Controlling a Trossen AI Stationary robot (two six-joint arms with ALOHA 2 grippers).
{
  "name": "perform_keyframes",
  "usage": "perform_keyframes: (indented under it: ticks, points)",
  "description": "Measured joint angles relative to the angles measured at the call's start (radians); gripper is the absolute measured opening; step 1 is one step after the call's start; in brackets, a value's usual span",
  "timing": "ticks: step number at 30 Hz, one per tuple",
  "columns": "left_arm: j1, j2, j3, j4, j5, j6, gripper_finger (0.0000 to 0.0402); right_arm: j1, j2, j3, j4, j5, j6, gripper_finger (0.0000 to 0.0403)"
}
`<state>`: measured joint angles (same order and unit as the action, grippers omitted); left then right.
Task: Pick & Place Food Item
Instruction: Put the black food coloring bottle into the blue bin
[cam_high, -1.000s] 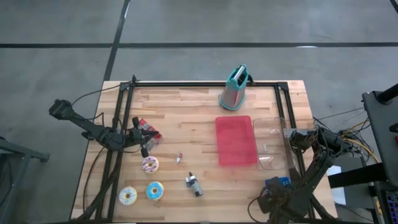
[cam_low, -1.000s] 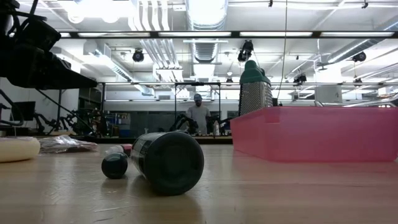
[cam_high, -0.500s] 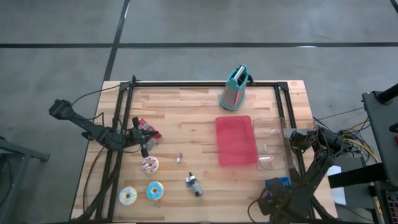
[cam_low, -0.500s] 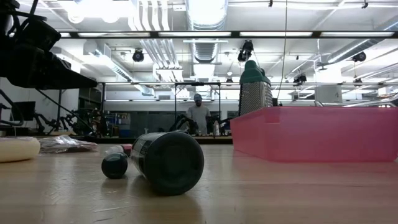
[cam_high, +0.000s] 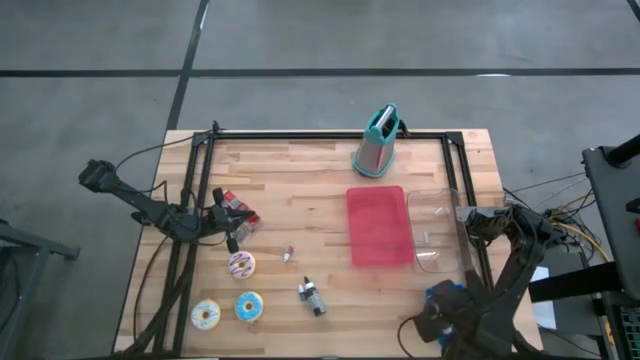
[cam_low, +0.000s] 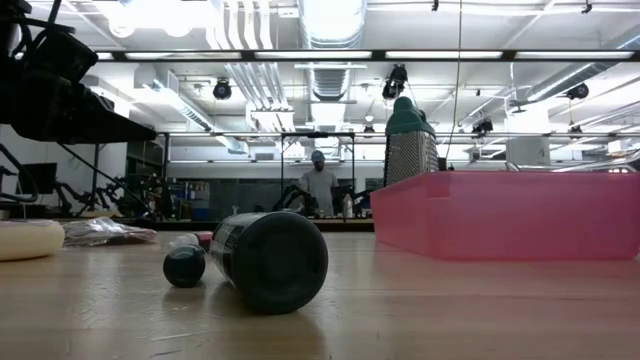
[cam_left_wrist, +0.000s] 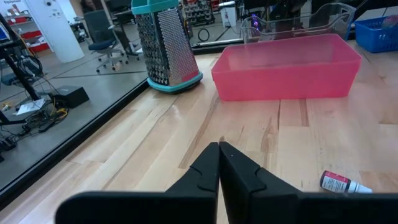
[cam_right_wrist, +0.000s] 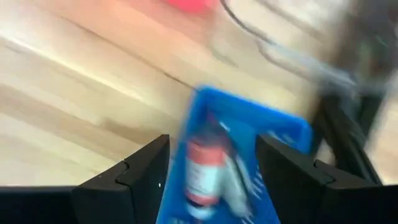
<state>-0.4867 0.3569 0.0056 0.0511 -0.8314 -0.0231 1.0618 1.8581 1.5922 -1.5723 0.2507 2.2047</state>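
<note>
Three donuts lie flat on the wood near the table's front left: a pink one (cam_high: 241, 264), a blue one (cam_high: 249, 305) and a white one (cam_high: 206, 315). My left gripper (cam_high: 232, 236) hangs shut well above the table beside a red snack packet (cam_high: 238, 210), a little to the far side of the pink donut; its fingers (cam_left_wrist: 219, 152) hold nothing. My right gripper (cam_right_wrist: 212, 142) stands open, pointing down over a blue basket (cam_right_wrist: 249, 162) at the front right (cam_high: 447, 295), above it and touching nothing. A red-labelled bottle (cam_right_wrist: 200, 168) lies in that basket.
A pink bin (cam_high: 380, 226) and a clear bin (cam_high: 437, 230) stand right of centre, with a teal-topped grater (cam_high: 377, 142) at the far edge. A small bottle (cam_high: 287, 254) and a dark cylinder (cam_high: 312, 296) lie mid-front. A person (cam_low: 320, 186) stands in the room behind.
My right gripper has risen above the blue basket and tipped further downward, staying open. The basket and everything else on the table have kept their places.
</note>
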Motion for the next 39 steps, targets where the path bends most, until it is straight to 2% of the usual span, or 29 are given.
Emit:
perform_keyframes:
  ticks: [10,12,17,22,30,35,39]
  points:
    - [0.0,0.0,0.0,0.0,0.0,0.0,0.0012,-0.019,0.0,0.06,0.004,0.513,-0.271,0.0226]
    - [0.0,0.0,0.0,0.0,0.0,0.0,0.0012,-0.038,0.001,0.06,0.008,0.562,-0.298,0.0226]
    - [0.0,0.0,0.0,0.0,0.0,0.0,0.0012,-0.112,0.001,0.058,0.031,0.592,-0.368,0.0226]
    - [0.0,0.0,0.0,0.0,0.0,0.0,0.0012,-0.2,0.001,0.058,0.147,0.62,-0.514,0.0226]
    - [0.0,0.0,0.0,0.0,0.0,0.0,0.0012,-0.327,0.002,0.068,0.404,0.607,-0.768,0.0226]
    - [0.0,0.0,0.0,0.0,0.0,0.0,0.0012,-0.375,0.002,0.068,0.525,0.58,-0.992,0.0226]
    - [0.0,0.0,0.0,0.0,0.0,0.0,0.0012,-0.402,0.002,0.068,0.653,0.534,-1.107,0.0226]
